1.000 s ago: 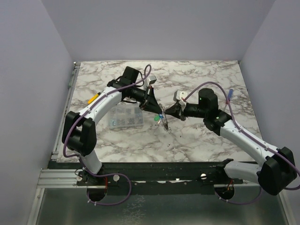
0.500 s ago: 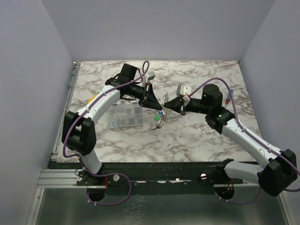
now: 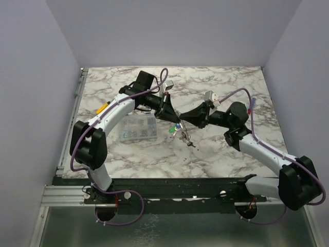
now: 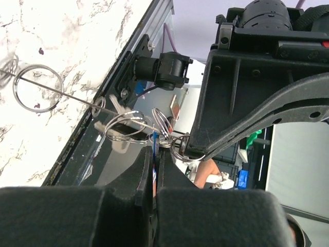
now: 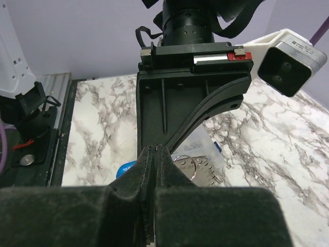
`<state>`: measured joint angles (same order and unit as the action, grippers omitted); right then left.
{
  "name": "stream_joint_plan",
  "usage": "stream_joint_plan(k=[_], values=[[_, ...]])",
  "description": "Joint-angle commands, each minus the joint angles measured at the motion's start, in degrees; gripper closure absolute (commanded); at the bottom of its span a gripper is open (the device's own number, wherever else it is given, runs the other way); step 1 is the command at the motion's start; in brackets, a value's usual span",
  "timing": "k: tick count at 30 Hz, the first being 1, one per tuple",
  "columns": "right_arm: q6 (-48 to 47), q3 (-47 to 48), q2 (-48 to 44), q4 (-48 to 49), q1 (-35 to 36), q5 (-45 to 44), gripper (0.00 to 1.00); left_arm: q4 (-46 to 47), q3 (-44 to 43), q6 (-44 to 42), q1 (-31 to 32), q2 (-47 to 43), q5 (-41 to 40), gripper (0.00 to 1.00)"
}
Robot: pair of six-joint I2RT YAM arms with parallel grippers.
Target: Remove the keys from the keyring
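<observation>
Looking down from the top camera, I see both arms reaching in over the marble table (image 3: 221, 154) and meeting tip to tip near its middle, with the keys (image 3: 177, 128) bunched just below the two tips. The green-headed key (image 3: 170, 132) shows on the left side of the bunch, next to the clear box (image 3: 138, 127) but apart from it.

My left gripper (image 3: 173, 117) has its jaws pressed together. In its wrist view a sliver of the blue-headed key (image 4: 154, 146) stands clamped between the pads. The keyring (image 4: 126, 127) is a cluster of thin wire loops strung between the two grippers, clear of the table. One wider loop (image 4: 38, 87) sits out to the side against the marble – I can't tell whether it rests there or hangs above it.

My right gripper (image 3: 184, 121) is closed down as well, with no gap between its fingers. From the left wrist camera, a small loop of the keyring sits right at its tip – it looks nipped there. The right wrist view hides the contact itself.
</observation>
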<state>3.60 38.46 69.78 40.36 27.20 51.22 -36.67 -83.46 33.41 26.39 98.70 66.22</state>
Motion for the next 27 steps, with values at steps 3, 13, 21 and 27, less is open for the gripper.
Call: stream_joint_plan(k=[3, 13, 21, 27], values=[[4.8, -1.1, -0.5, 6.3, -1.1, 2.4, 0.99, 1.1, 0.2, -1.7, -1.1, -1.9, -0.5, 1.0], [-5.2, -3.3, -2.7, -7.7, -1.7, -0.7, 0.96, 1.1, 0.1, -1.9, -2.0, -4.9, -0.7, 1.0], [-10.6, -2.6, -3.2, -14.9, -1.7, -0.4, 0.92, 1.3, -0.6, -1.9, -2.0, -4.8, -1.2, 1.0], [-17.8, 1.7, -3.3, -25.9, -1.7, -1.9, 0.71, 1.4, -0.2, -1.9, -2.0, -4.7, -1.8, 1.0]])
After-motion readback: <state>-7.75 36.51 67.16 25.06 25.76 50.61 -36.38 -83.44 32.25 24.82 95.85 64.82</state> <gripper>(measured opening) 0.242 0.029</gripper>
